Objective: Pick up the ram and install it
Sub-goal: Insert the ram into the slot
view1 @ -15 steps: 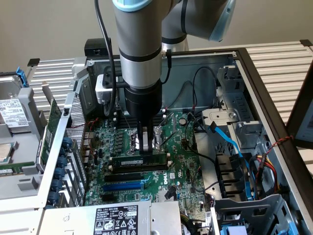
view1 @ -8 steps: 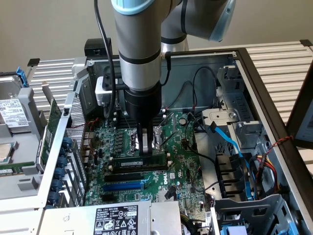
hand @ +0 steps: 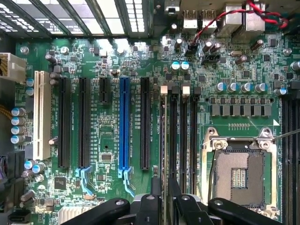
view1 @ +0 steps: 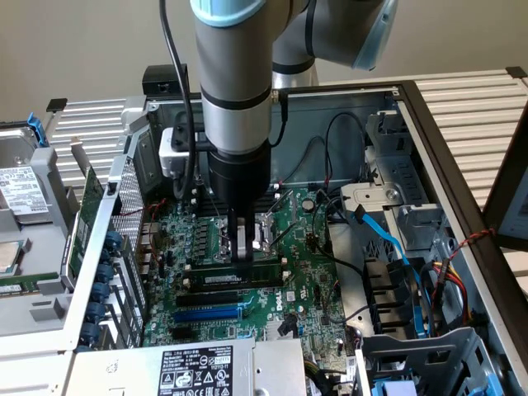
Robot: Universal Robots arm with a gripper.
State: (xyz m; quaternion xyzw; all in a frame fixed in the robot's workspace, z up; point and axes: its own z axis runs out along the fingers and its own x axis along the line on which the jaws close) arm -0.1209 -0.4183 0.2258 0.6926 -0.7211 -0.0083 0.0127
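1. Exterior view showed the ram (view1: 239,278) standing on its edge in a black slot on the green motherboard (view1: 309,276), just beside an empty black memory slot (view1: 210,295).
2. The gripper (view1: 242,247) hung right over the ram. I could not tell whether it was squeezing the ram or loose around it.
3. To do this well, I think the ram needed to stand straight and go down evenly, with both ends level and the white end clip (hand: 164,90) snapped shut.

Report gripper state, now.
Gripper: down at the ram standing upright on the motherboard; open or closed cannot be told.
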